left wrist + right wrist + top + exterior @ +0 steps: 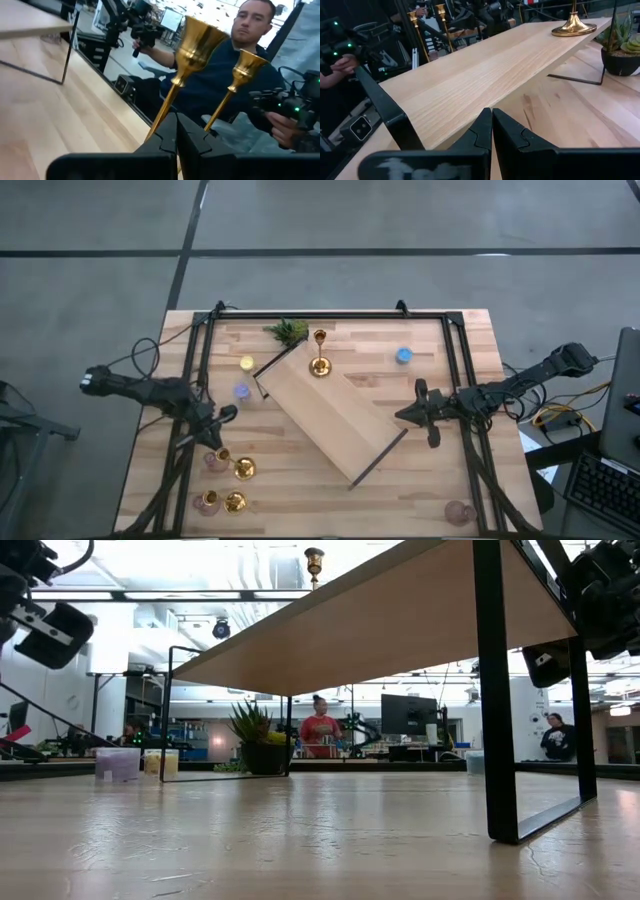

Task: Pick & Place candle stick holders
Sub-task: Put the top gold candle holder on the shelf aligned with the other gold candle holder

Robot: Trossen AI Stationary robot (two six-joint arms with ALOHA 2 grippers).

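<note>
Gold candlesticks stand in three spots: one [320,365] on the far-left end of the raised wooden shelf [345,425], and two [243,469] [235,502] on the table at the near-left. A pink glass cup [215,461] [207,502] sits just beside each of those two, and a third cup [458,512] stands well apart at the near-right corner.

The main risk is tipping. These holders are tall and slim on small round bases, and the near-left pair stands crowded with the cups. A finger coming in low or off-centre could knock one stem into its neighbour or push a cup along the table. The stems are polished, so a pinch placed too high would probably let the base swing or slip. With the fingers pressed together as they are, any further advance would shove the holder rather than take it, so they must part first.

The left gripper [228,416] hangs over the table just left of the shelf, on the far side of the near-left group. It is aimed at that group and its fingers are closed on nothing. Its wrist view shows the two stems rising just beyond the tips.

The right gripper [408,415] waits off the shelf's right edge. Its fingers are likewise closed and empty.
</note>
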